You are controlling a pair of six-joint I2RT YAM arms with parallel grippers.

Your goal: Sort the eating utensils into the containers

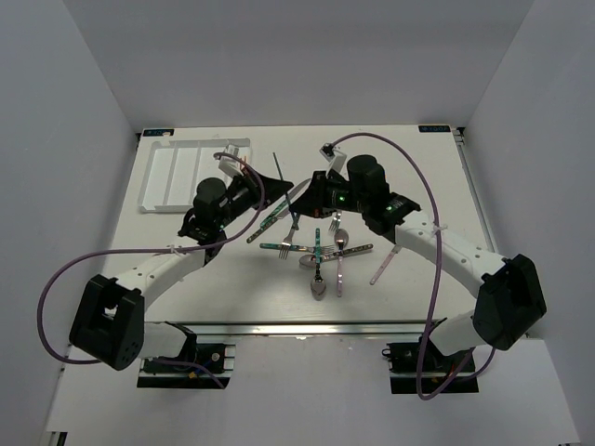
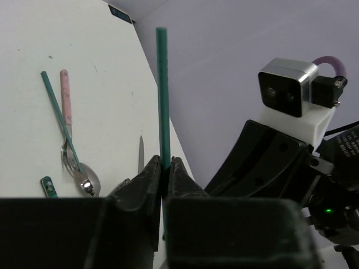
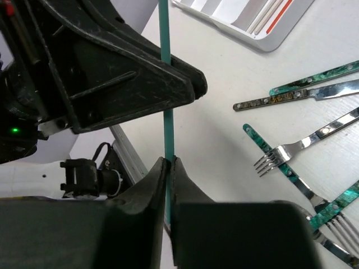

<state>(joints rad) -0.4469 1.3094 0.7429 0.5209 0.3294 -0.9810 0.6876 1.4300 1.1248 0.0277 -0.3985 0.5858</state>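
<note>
White table (image 1: 270,293) | teal chopstick (image 2: 163,84) between left fingers (image 2: 147,182), right fingers (image 3: 152,185) | lower end hidden

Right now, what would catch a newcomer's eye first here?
One thin teal chopstick clamped at once in both the left jaws and the right jaws, mid-table. Just below them in the overhead view lies a jumble of metal forks, knives and spoons; a white plastic cutlery tray sits at the far left corner.

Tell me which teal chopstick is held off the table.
The upright teal chopstick, pinched by both the left hand and the right hand; the other teal chopstick lies flat on the table, crossing a pink-handled fork.
</note>
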